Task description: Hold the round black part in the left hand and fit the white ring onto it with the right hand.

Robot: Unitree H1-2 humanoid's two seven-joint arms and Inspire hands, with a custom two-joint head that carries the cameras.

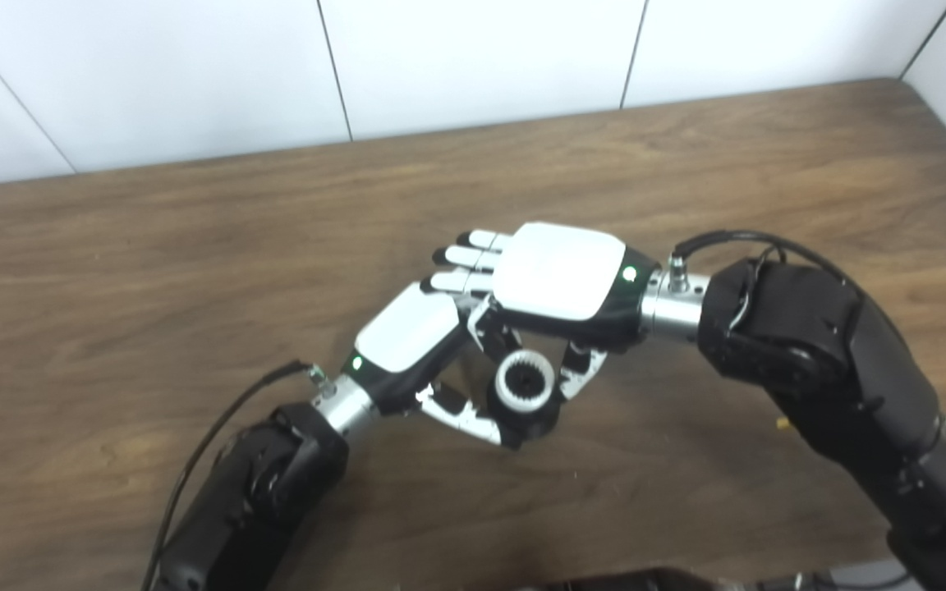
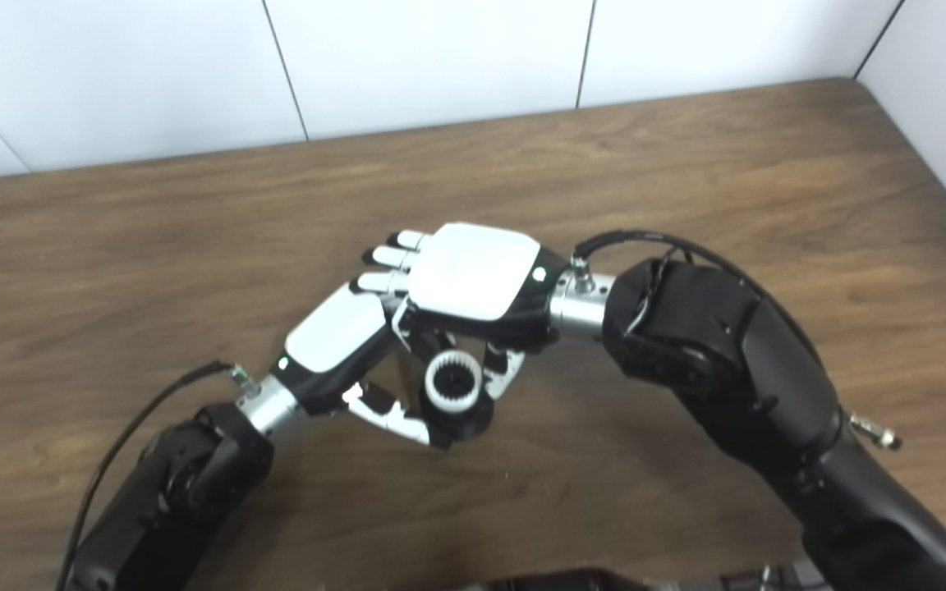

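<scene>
A brown wood-grain table (image 1: pixel 194 246) fills the scene, backed by a white panelled wall (image 1: pixel 194 74). Two black robot arms rise from the bottom edge and meet near the table's middle. The right hand (image 1: pixel 559 275), white-backed with white fingers, comes in from the right, palm down, its fingers stretched over the left hand and its thumb (image 1: pixel 584 373) curled down beside the white ring; whether it actually grips the ring cannot be told. The left hand (image 1: pixel 415 341), also white-backed, sits just below and to the left, its fingers closed around the round black part (image 1: pixel 532 417). The toothed white ring (image 1: pixel 525 382) sits on top of the black part, between the two hands, above the table
</scene>
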